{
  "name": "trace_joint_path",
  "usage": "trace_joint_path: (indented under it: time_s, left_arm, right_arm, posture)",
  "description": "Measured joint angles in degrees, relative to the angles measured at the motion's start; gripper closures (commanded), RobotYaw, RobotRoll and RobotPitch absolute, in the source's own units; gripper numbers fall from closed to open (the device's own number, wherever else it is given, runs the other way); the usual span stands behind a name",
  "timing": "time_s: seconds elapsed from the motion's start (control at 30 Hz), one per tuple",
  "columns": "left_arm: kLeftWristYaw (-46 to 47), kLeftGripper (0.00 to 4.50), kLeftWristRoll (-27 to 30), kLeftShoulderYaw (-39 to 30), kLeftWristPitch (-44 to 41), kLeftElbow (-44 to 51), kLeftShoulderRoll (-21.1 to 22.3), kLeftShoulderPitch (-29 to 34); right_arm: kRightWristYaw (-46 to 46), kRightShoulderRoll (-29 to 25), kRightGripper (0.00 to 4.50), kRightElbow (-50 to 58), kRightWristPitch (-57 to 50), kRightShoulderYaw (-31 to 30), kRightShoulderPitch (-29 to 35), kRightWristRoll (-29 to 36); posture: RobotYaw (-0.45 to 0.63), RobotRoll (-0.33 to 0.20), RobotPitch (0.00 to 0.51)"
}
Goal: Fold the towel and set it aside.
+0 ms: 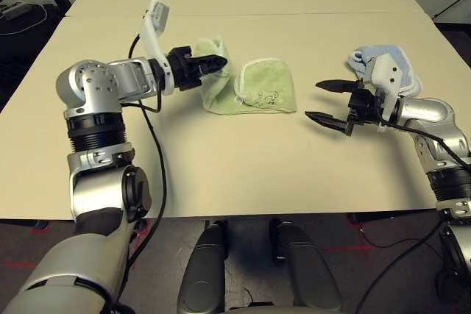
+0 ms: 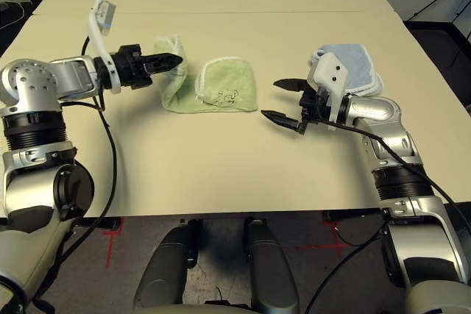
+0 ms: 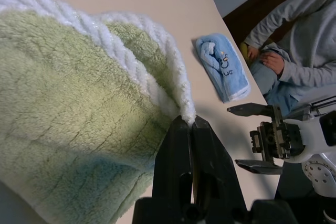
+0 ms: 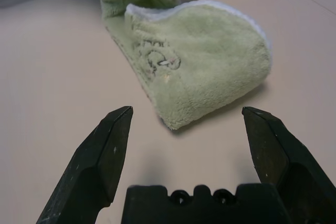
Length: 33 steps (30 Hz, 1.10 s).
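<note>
From the head view, the light green towel [image 1: 254, 90] lies bunched mid-desk [image 1: 235, 167], white-edged, its dark logo facing up. The left end effector [image 1: 217, 64] pinches its raised left corner. The left wrist view shows terry pile clamped tight. The right wrist view shows the right end effector [image 4: 184, 119] gaping wide, empty, near the towel.

- The left arm reaches in from the left of the frame, its silver forearm angled toward the centre.
- The left gripper [image 1: 215, 64] sits left of centre in the upper half, jaws pinched together on the towel [image 1: 254, 92], lifting its white-edged rim.
- The right arm bends in from the right edge.
- The right gripper [image 1: 324, 101] sits right of centre, pointing left, jaws spread wide and holding nothing.
</note>
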State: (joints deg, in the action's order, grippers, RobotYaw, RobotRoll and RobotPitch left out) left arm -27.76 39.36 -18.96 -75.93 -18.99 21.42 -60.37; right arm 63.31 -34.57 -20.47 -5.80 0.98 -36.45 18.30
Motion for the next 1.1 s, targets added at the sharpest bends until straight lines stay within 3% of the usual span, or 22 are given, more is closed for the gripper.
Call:
trace_joint_path:
  time_s: [0.77, 1.1]
  left_arm:
    - [-3.7, 4.47, -0.1, 8.8, 3.1, -1.8, -6.0, -3.3]
    - [-4.1, 4.47, -0.1, 8.9, 3.7, -1.9, -10.0, -3.5]
  right_arm:
    - [-1.9, 0.1, 0.0, 2.6, -3.5, 1.2, 1.3, 1.2]
    - [-1.9, 0.1, 0.0, 2.6, -3.4, 1.2, 1.3, 1.0]
  posture:
    - [0.06, 0.0, 0.177]
    - [0.07, 0.0, 0.179]
